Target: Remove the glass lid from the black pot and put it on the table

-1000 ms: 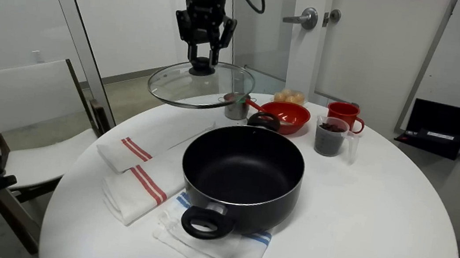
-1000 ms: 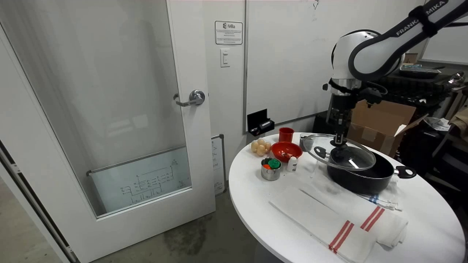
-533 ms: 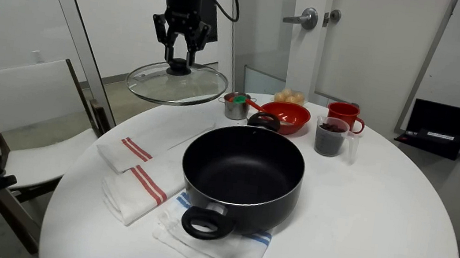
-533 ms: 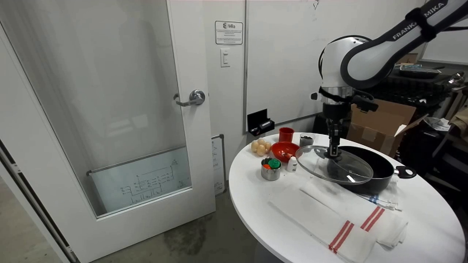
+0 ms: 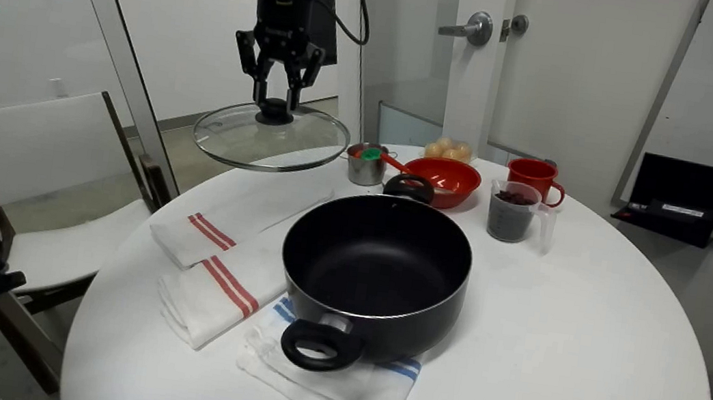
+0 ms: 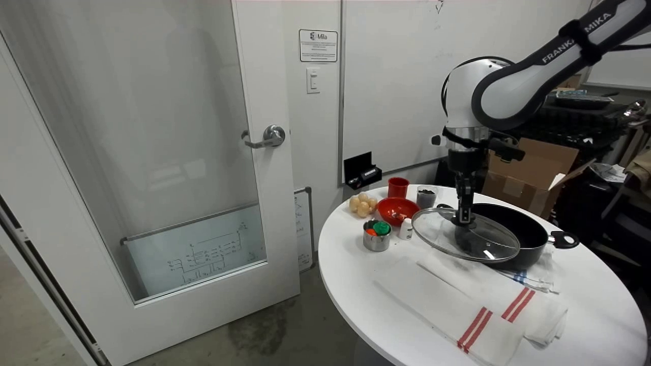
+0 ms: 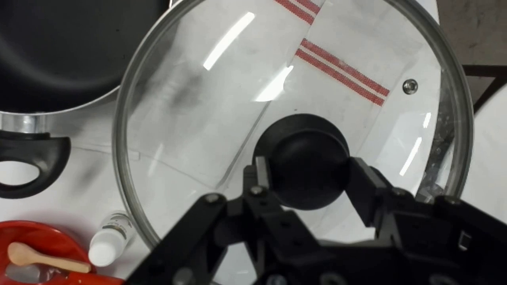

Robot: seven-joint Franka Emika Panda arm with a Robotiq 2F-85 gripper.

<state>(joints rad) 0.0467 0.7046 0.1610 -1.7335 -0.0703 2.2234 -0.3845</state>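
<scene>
My gripper (image 5: 275,104) is shut on the black knob of the glass lid (image 5: 227,136), with one finger on each side. The gripper also shows in an exterior view (image 6: 464,219). The lid hangs roughly level in the air over the folded towels. In the wrist view the lid (image 7: 186,130) fills the middle, and red-striped towels show through it. The black pot (image 5: 375,264) stands uncovered on the white table (image 5: 569,366), beside the lid. In the wrist view the pot (image 7: 71,47) is at upper left, its rim close to the lid's edge.
Red-striped towels (image 5: 228,286) lie left of the pot, and a blue-striped towel (image 5: 337,397) lies under it. A metal cup (image 5: 366,168), red bowl (image 5: 461,186), measuring cup (image 5: 509,220) and red mug (image 5: 532,173) stand behind. A white bottle (image 6: 406,229) stands near the lid.
In an exterior view, my gripper and the lid have moved left, away from above the pot's far side, and then sunk slightly. The pot and towels have not moved.
</scene>
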